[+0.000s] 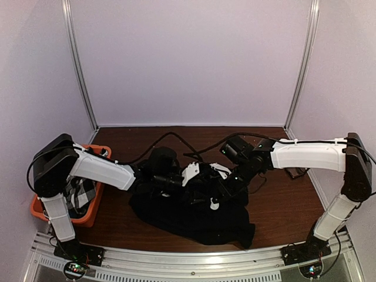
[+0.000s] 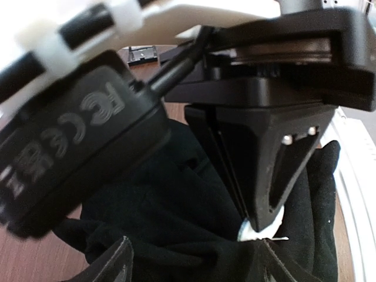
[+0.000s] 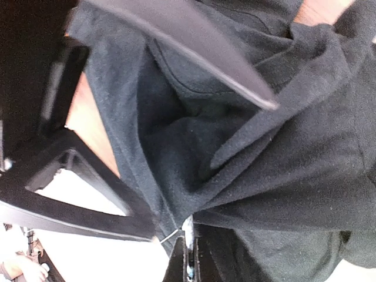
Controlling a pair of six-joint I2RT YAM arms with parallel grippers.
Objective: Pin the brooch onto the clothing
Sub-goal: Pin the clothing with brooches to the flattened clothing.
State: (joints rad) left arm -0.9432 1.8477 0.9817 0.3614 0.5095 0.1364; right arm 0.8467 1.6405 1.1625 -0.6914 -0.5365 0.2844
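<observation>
The clothing [image 1: 194, 214] is a black T-shirt bunched in a heap at the middle of the brown table. A small white brooch [image 2: 257, 232] with a thin wire pin sticks out against a fold of the shirt [image 2: 176, 205]. My right gripper [image 3: 191, 258] is shut on the brooch [image 3: 188, 226], whose pin points to the left. From above, the brooch [image 1: 214, 204] shows as a white spot under the right gripper [image 1: 220, 197]. My left gripper [image 2: 194, 267] is open, its fingers [image 2: 111, 264] spread either side of the fold, close to the brooch. The two grippers meet over the shirt.
An orange basket [image 1: 94, 214] with a black-and-white checked cloth [image 1: 79, 194] stands at the table's left edge, beside the left arm. Black cables [image 1: 170, 138] run across the back of the table. Walls close the back and sides.
</observation>
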